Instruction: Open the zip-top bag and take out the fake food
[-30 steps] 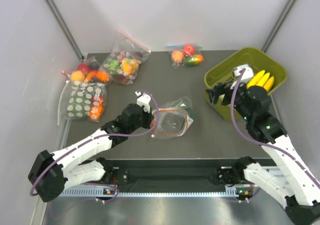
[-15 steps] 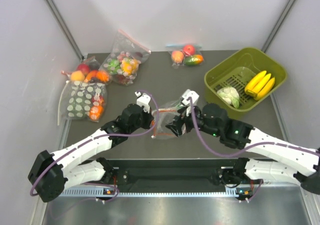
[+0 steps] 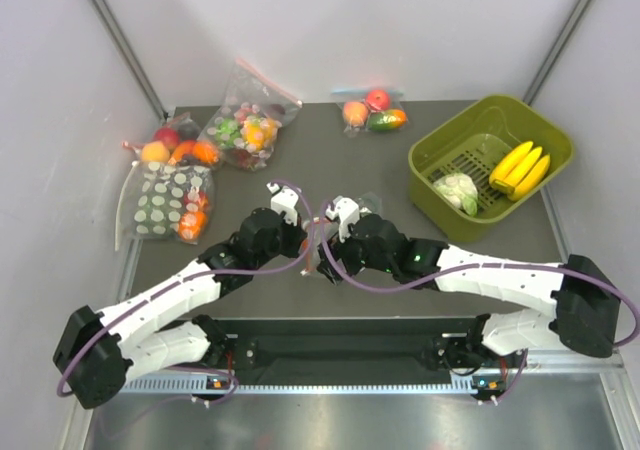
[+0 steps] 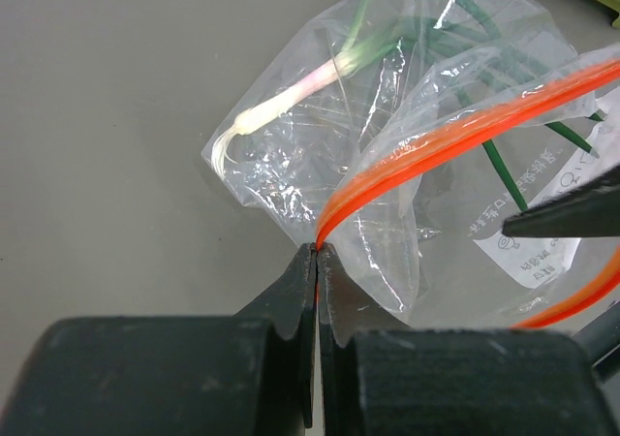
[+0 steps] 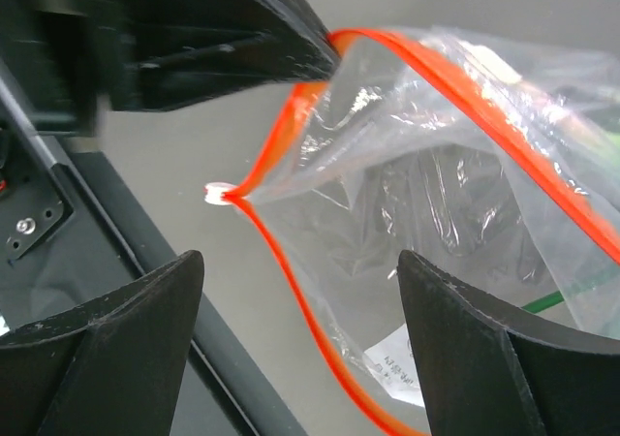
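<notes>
Landmark: green basket [image 3: 437, 210] with a slotted floor.
Zip-top bag [image 4: 387, 165]: left of the basket, between the two grippers. Its mouth gapes and the red-orange zip strip [image 4: 441, 143] is parted.
Left gripper [image 4: 317, 254]: jaws pressed together partway along the zip strip.
Right gripper [image 5: 300, 262]: jaws wide apart at the open mouth, gripping nothing.
Bananas [image 3: 520, 167]: inside the basket, right half.
Cauliflower head [image 3: 457, 192]: inside the basket, left half, apart from the bananas.
Bag contents: green-onion piece [image 4: 320, 73] and printed paper slip [image 4: 528, 247].
</notes>
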### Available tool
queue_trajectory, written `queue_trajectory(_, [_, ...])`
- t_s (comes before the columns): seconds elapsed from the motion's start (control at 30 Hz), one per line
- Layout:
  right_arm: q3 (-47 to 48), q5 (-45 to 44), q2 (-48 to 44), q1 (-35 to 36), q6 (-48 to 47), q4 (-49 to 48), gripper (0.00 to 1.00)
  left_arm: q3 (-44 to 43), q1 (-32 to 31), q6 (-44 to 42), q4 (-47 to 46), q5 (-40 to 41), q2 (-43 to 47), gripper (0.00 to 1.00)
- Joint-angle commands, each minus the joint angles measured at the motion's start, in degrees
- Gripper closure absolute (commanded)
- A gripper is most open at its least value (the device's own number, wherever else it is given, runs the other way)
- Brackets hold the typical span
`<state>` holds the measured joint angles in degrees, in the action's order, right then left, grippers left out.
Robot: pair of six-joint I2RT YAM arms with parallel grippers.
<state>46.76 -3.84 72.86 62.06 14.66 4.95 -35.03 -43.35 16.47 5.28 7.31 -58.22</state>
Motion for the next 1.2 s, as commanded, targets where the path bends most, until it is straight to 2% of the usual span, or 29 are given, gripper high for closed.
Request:
queue_trajectory(0.0, [1.32,-1.97,1.23,-1.32,3.01,-3.11,0.2,-1.01,0.29,-0.56,-0.36,0.16,1.7,1.0])
queue_trajectory(0.17, [-0.44,-1.61,2.37,-5.28,5.29,-3.28,0.2,-0.57,0.29,-0.82,-0.09,0.25,2.4,1.0])
queue_trajectory(0.4, [1.57,-11.52,7.81,-5.81,4.33,-0.82,0.2,-0.57,0.29,-1.18,-0.44,-1.77,3.11,1.0])
queue_trajectory(0.53, [2.45,-16.63,10.54,-5.81,3.72,-2.75,0.19,-0.31,0.29,-1.35,-0.53,-3.0,3.63,1.0])
queue_trajectory(0.83, [0.79,-24.55,17.13,-7.22,5.21,-18.19,0.18,0.83,0.29,-0.3,-3.08,-13.37,2.93,1.0])
queue_trajectory(0.93, [0.26,-24.64,19.33,-7.92,6.61,-21.81,0.18,1.8,0.2,1.19,-4.66,-17.23,2.93,1.0])
queue_trajectory(1.03, [0.35,-23.5,21.44,-8.1,7.58,-25.86,0.18,3.03,0.02,3.13,-11.06,-22.68,2.67,1.0])
queue_trajectory(1.17, [0.17,-21.92,23.11,-8.45,9.33,-27.98,0.18,3.74,-1.12,2.78,-12.84,-23.31,2.41,1.0])
